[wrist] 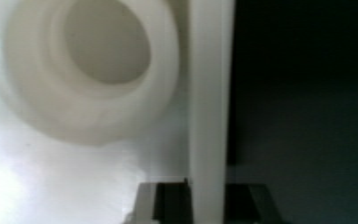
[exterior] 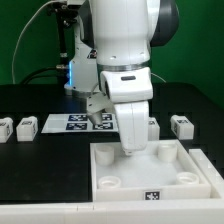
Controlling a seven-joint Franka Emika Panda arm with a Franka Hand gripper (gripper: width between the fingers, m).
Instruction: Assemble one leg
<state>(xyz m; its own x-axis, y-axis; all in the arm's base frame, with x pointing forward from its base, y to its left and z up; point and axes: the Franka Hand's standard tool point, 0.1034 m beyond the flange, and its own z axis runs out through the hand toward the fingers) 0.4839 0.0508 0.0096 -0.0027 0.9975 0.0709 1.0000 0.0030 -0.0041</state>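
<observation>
Looking across the desk [exterior: 30, 160], we see the arm reaching down so that the tool [exterior: 128, 148] sits low over the tray [exterior: 120, 190], near its back rim. Its fingers are nearly closed, most likely on something thin. Up close, the wrist view shows a round socket [wrist: 96, 50] beside the tray's pale wall, with dark desk beyond. A leg [exterior: 27, 126] stands on the desk toward the exterior view's left, a second leg [exterior: 5, 128] sits just beside it at the picture's edge, and two more legs stand toward the right, all apart from the tray. The marker board [exterior: 70, 122] lies behind the tray.
</observation>
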